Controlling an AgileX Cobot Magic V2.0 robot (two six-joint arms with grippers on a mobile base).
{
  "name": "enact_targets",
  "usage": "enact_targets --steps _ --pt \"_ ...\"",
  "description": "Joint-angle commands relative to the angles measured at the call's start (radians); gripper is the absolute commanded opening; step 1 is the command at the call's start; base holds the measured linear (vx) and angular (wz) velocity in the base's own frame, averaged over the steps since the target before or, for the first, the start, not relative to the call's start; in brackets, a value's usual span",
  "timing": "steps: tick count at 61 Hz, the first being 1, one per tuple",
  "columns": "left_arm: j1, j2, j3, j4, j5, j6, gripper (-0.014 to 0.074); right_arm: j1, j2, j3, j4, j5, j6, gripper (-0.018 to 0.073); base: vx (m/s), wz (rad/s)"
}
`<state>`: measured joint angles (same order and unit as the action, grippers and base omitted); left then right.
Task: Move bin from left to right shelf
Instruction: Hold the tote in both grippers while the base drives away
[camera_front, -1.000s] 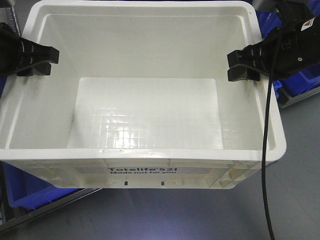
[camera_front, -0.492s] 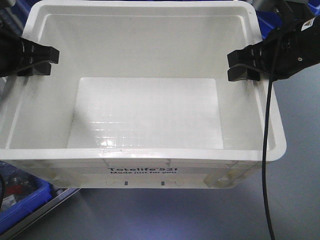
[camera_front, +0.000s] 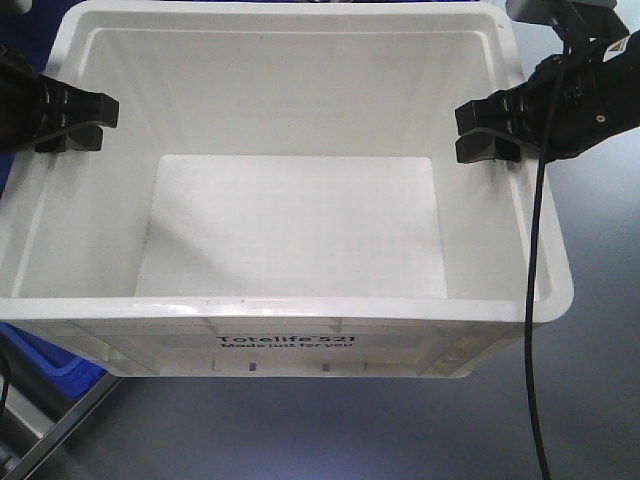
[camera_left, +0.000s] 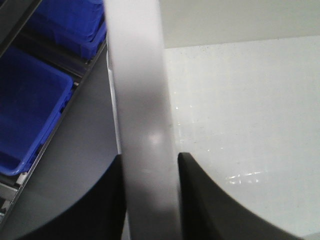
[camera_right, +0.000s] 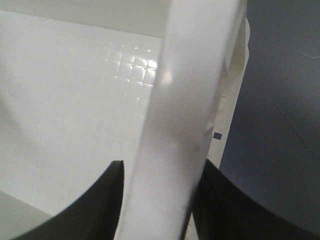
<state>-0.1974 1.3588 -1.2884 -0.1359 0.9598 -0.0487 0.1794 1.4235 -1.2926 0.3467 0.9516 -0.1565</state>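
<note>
Claws both shut narrow on the bin (camera_front: 290, 80): L claw (camera_front: 97, 122) pinches the rim of the left side wall, R claw (camera_front: 468, 132) the right side's, each w/ one finger inside & one outside. Bin hangs between them, empty and roughly level, w/ grey floor (camera_front: 400, 430) showing under its front edge. So it reads as lifted and mid-carry, not resting on any rack.

Step, as I judge it: transport leg. Pick is done, place not yet. Right shelf isn't in any view, so I can't say how near it is.

Next move needs both arms travelling together at the same height & spacing, or the rim could twist out of one grip. Then square the bin's base w/ the shelf before lowering. Cable (camera_front: 535, 300) off my R arm drapes across the bin's right corner. Prob. harmless, but a snag risk.

Views: front cam gives the whole bin, both claws, and the print (camera_front: 287, 342) on the front wall, but not grip depth. Wrist cams do. L wrist has the rim (camera_left: 142, 125) running well in between the two fingers, and R wrist shows the same, plus some outer wall. L wrist also shows blue bins (camera_left: 27, 110) on a rack down to the left, apart from mine. Front cam catches just a blue corner.
</note>
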Motion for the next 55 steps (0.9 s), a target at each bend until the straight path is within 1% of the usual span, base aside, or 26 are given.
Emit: enact_targets --steps 1,55 --pt "-0.005 -0.047 -0.040 -0.003 -0.093 0.029 -0.0008 -0.005 -0.043 -0.036 0.003 -0.072 -0.019 -0.0004 0.12 -0.51" --pt "-0.005 -0.047 -0.040 -0.003 -0.093 0.029 -0.0008 -0.005 -0.043 -0.036 0.003 -0.072 -0.019 -0.0004 0.15 -0.50"
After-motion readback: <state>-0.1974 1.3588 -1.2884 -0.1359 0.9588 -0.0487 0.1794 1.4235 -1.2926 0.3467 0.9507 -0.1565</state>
